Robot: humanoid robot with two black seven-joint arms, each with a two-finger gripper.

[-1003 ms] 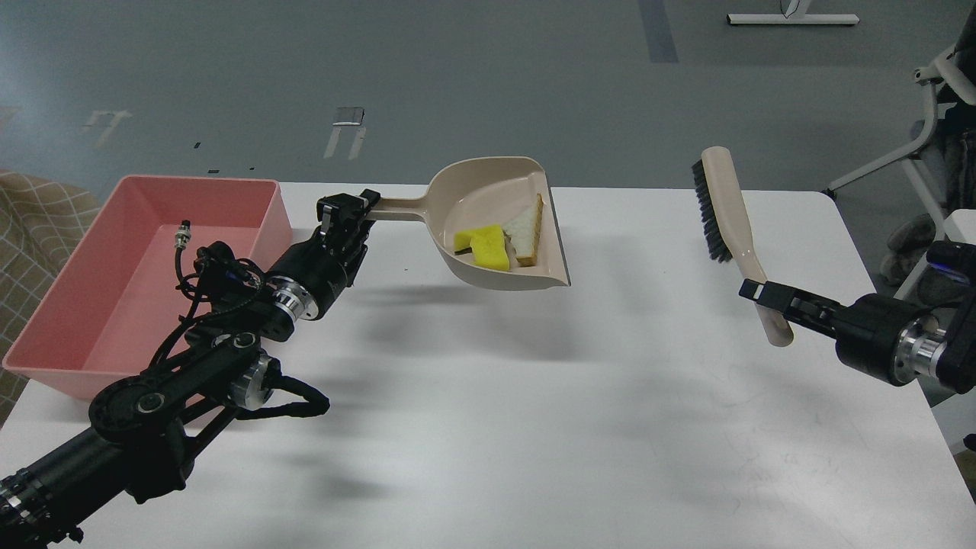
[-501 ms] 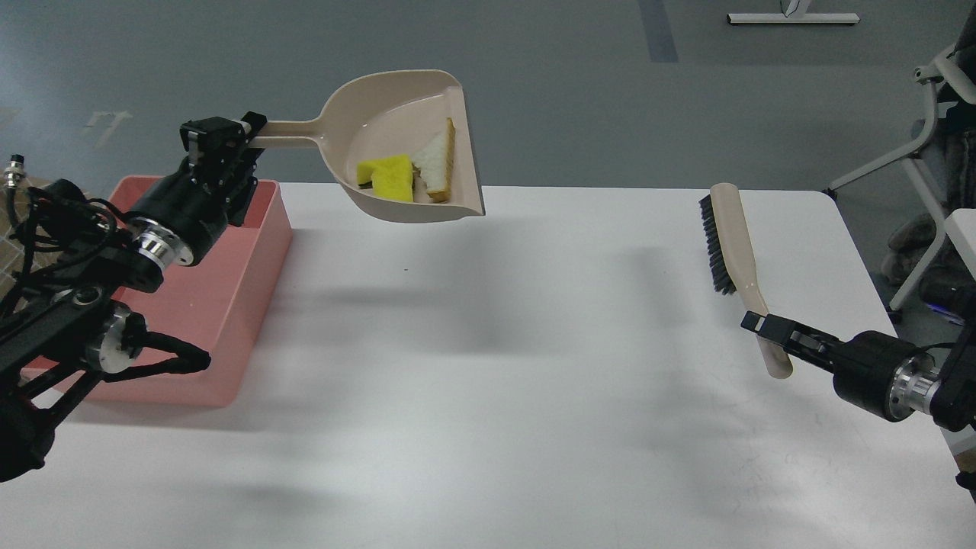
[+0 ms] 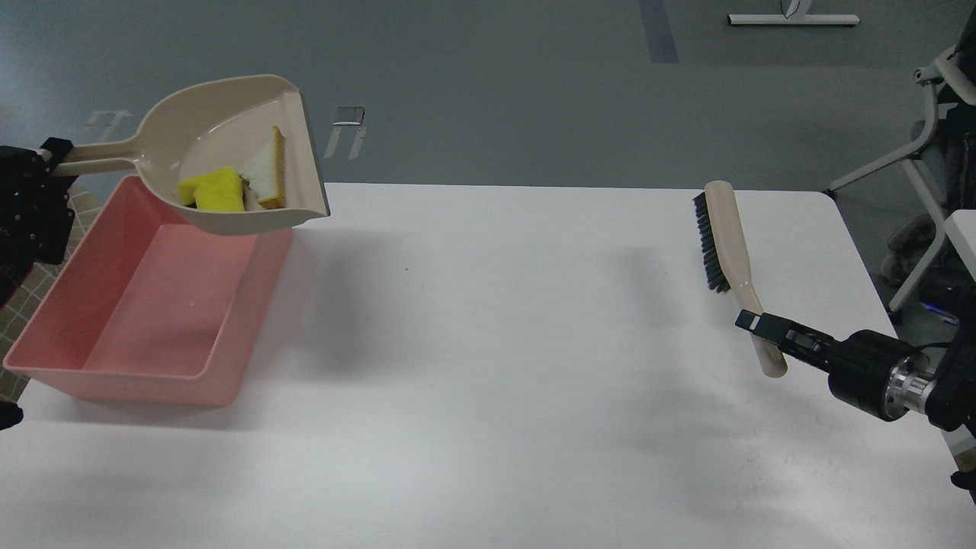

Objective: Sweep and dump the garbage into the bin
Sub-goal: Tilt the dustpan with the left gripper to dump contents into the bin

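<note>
My left gripper (image 3: 50, 151) at the far left edge is shut on the handle of the beige dustpan (image 3: 217, 126). It holds the pan in the air over the far right corner of the salmon-pink bin (image 3: 259, 320). In the pan lie the yellow notched sponge chunk (image 3: 212, 191) and a white triangular wedge with a tan edge (image 3: 267, 169). No cylindrical stick shows. My right gripper (image 3: 762, 326) is shut on the handle of the beige brush with black bristles (image 3: 720, 236), low over the table's right side.
The white table (image 3: 496, 366) carries the bin at its left end. A white chair frame (image 3: 926, 130) stands off the table's far right corner. Grey floor lies beyond the far edge.
My left arm has carried the dustpan with its load left and upward, from over the table's middle to above the bin. The right gripper and brush shifted only slightly.
</note>
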